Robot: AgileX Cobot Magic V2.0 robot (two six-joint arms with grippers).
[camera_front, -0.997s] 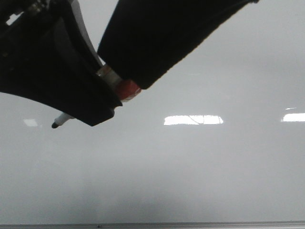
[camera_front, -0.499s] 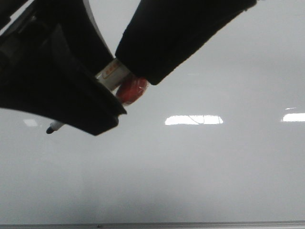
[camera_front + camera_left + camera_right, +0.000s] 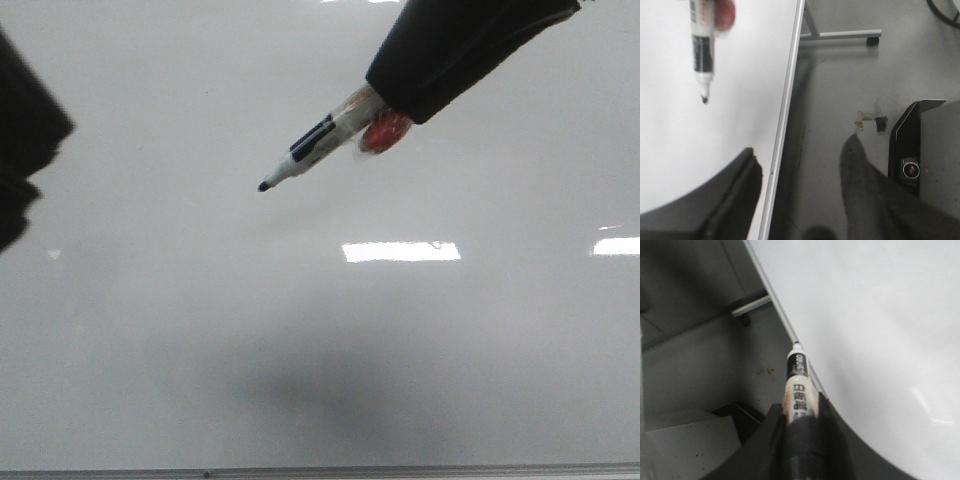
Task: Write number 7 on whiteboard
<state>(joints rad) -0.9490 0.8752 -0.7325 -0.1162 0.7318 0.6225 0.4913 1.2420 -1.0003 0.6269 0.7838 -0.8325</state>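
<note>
The whiteboard (image 3: pixel 330 330) is a glossy pale grey board that fills the front view. It also shows in the left wrist view (image 3: pixel 670 135) and the right wrist view (image 3: pixel 875 315). No number 7 shows on it. My right gripper (image 3: pixel 400 100) is shut on a white marker (image 3: pixel 315 140) with a black band. It holds the marker's black tip (image 3: pixel 264 186) above the board; I cannot tell if it touches. A red part (image 3: pixel 385 132) sits by the marker's barrel. My left gripper (image 3: pixel 20 150) is at the left edge; in its wrist view it (image 3: pixel 800 165) is open and empty.
The board's thin grey frame edge runs along the front (image 3: pixel 320 472) and the side (image 3: pixel 785 115). Beyond the side is grey floor with a metal stand foot (image 3: pixel 840 35), small scraps (image 3: pixel 870 120) and a black device (image 3: pixel 910 145). Glare patches (image 3: pixel 400 251) lie on the board.
My left gripper has let go of the marker and drawn back to the left. My right gripper has lifted the marker up and to the right, and its full tip end shows now.
</note>
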